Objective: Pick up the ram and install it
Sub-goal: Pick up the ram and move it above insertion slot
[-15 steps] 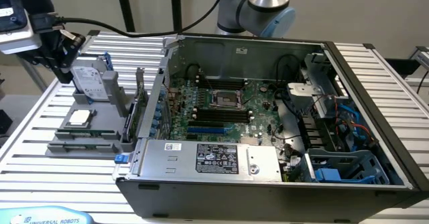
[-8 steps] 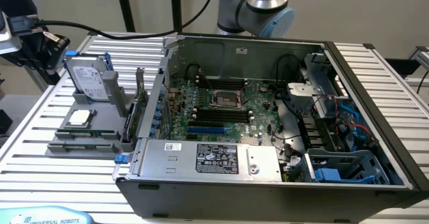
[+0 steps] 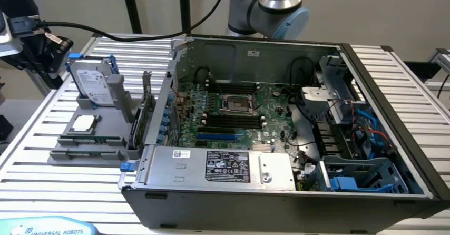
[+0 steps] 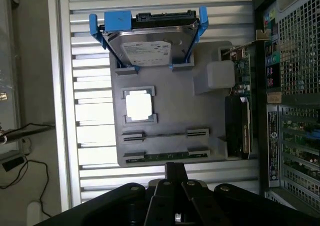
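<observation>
The ram is a slim green stick lying on edge in the outer slot of the grey fixture, between two grey end holders. In the exterior view the ram lies low on that fixture, on the exterior view's left, beside the open computer case. My gripper hangs above the fixture's edge just outside the ram, shut with nothing between its fingers. Inside the case, the motherboard's black memory slots lie above and below the processor socket.
The fixture also holds a silver hard drive in a blue frame and a square silver processor chip. A circuit card stands upright between fixture and case wall. Cables and drive bays crowd the case's right side. A light-blue arm joint sits at the front.
</observation>
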Robot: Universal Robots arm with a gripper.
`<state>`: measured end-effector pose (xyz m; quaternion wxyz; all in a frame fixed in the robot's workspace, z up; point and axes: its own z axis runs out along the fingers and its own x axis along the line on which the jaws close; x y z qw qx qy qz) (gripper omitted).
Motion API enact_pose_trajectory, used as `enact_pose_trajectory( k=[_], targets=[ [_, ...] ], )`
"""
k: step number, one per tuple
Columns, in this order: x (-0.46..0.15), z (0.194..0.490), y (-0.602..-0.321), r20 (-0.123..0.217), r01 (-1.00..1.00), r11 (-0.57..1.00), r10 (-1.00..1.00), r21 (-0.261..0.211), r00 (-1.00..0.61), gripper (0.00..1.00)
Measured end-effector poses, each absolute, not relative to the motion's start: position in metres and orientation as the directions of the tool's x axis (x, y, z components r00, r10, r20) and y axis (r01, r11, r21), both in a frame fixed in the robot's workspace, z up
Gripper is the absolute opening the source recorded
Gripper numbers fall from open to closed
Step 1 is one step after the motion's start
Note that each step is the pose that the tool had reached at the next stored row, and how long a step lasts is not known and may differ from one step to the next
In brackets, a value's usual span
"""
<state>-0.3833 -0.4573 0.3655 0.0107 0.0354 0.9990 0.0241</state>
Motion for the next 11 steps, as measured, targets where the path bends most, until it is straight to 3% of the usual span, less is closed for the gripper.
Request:
enact_pose_trajectory(
  k=[11],
  targets=[
    [-0.3833,0.3655,-0.4573,-0.020,0.070,0.996,0.071,0.049,-0.997,0.11]
  ],
)
